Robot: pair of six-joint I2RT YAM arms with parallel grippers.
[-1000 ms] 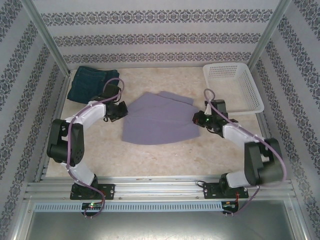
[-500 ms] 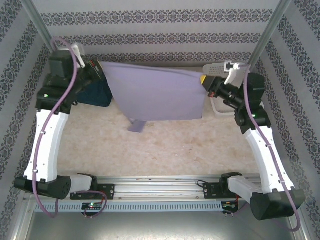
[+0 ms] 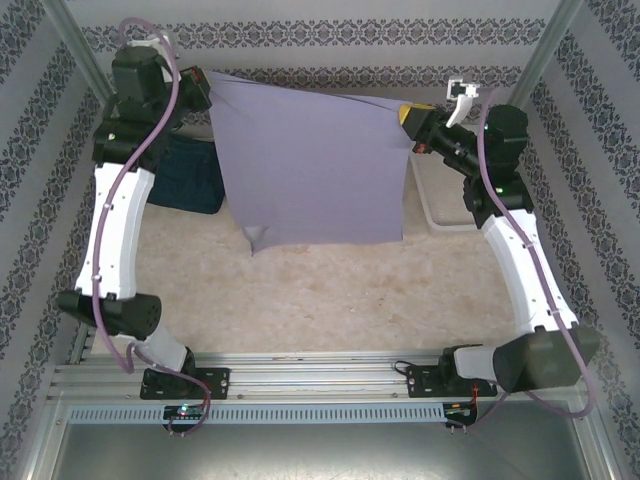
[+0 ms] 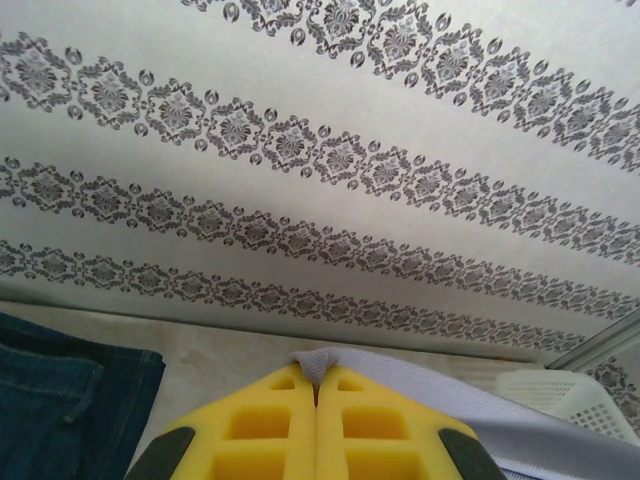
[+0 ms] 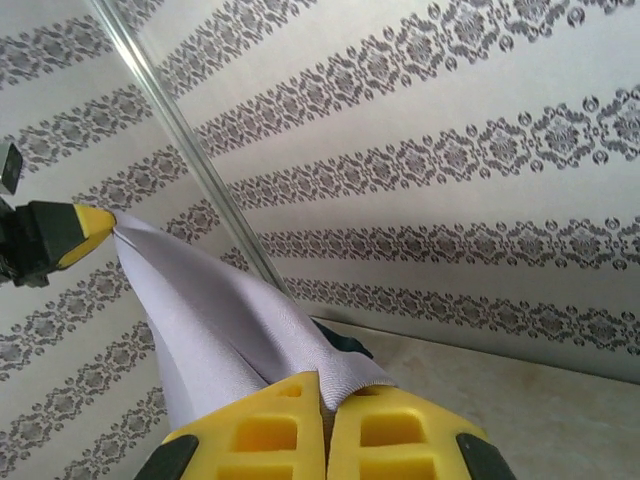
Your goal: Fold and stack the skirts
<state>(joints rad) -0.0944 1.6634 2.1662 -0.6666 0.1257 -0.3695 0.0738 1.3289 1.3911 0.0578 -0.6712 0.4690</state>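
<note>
The lavender-grey skirt [image 3: 310, 165] hangs spread in the air between both raised arms, its lower edge just above the table. My left gripper [image 3: 205, 85] is shut on its top left corner; the cloth [image 4: 318, 365] pokes out between the yellow fingers [image 4: 270, 420]. My right gripper [image 3: 410, 122] is shut on the top right corner, and the skirt [image 5: 230, 320] runs from its fingertips [image 5: 385, 425] across to the left gripper [image 5: 100, 222]. A folded dark blue denim skirt [image 3: 190, 180] lies at the back left, also seen as denim [image 4: 70, 395] in the left wrist view.
The white lattice basket [image 3: 440, 205] sits at the back right, partly behind the right arm and the skirt; its corner [image 4: 570, 395] shows in the left wrist view. Patterned walls close in the back and sides. A metal post [image 3: 535, 65] stands at the back right.
Both arms have lifted the lavender-grey skirt off the table and raised it higher, so it now hangs flat and more stretched. The folded lower corner has dropped out straighter.
</note>
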